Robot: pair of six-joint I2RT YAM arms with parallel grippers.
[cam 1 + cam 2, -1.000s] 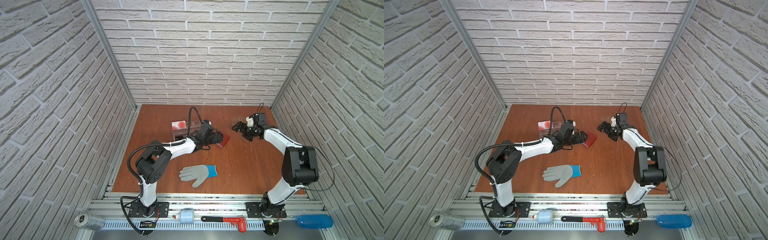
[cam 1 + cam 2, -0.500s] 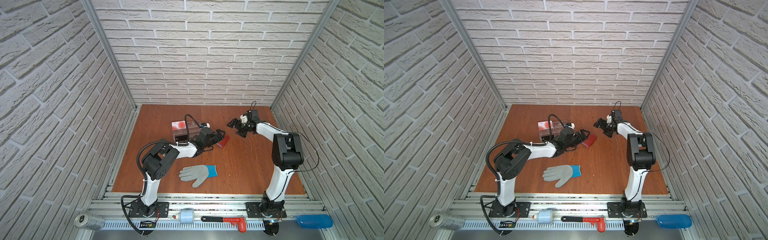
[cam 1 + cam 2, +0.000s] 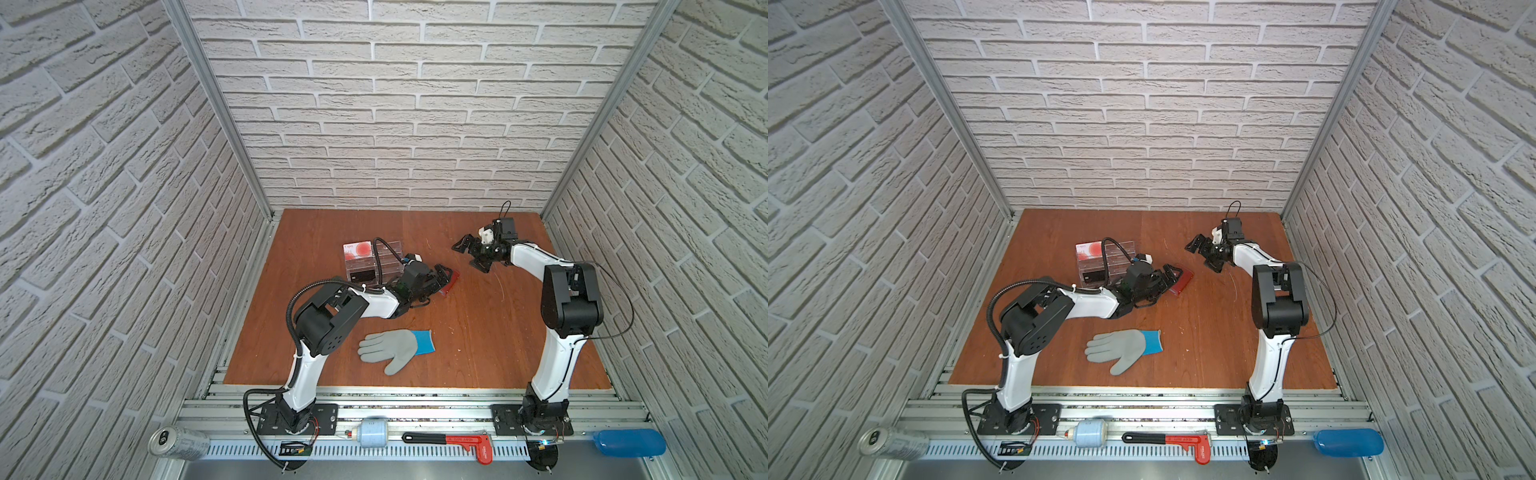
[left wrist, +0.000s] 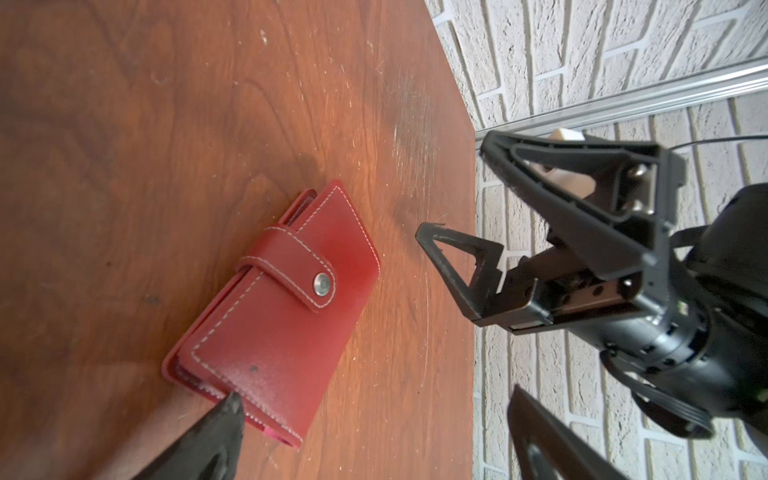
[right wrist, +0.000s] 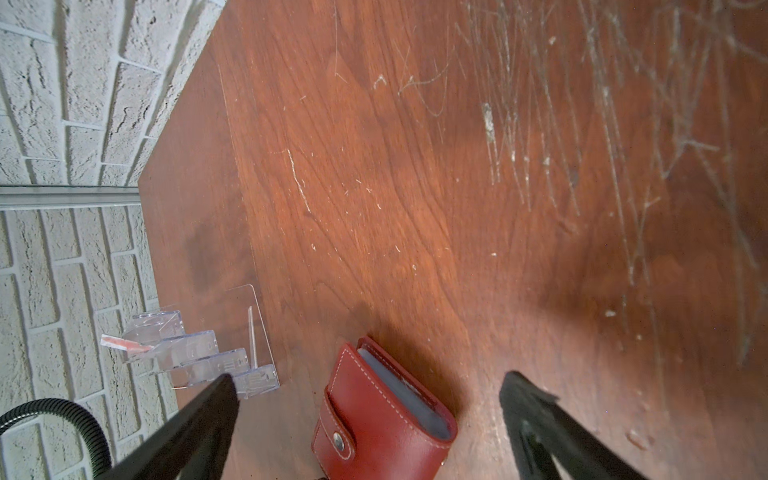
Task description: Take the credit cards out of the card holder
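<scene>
A: Where is the card holder (image 3: pixel 452 281)?
B: I see it flat on the wood table (image 3: pixel 478 332), shut, with the strap tab snapped over the front cover. It's red and leather-look, with white stitching, rounded corners and a round metal snap.
A: Contents?
B: The covers hide them. My right wrist view gives only pale grey sleeve edges at the holder's open end. I can't make out any credit cards.
A: Pincers?
B: The left gripper (image 3: pixel 439 279) is at the holder, spread wide and grasping nothing. One black fingertip (image 4: pixel 230 409) sits at the holder's short edge, and I can't tell if it's touching. The right gripper (image 3: pixel 467 255) is also spread wide and empty. It's apart from the holder on the side away from the stand, tips pointing toward it.
A: Other containers?
B: A clear acrylic tiered stand (image 3: pixel 386 259) is near the holder, on my left arm's side. It has stepped, hard-edged slots. A white card with red circles (image 3: pixel 357 249) stands in its top tier and a black card (image 3: pixel 362 275) in the lowest. I can't tell about the middle tiers.
A: Anything soft?
B: A grey glove (image 3: pixel 390 347) with a blue cuff lies flat, fingers splayed, well apart from the holder toward the arm bases.
</scene>
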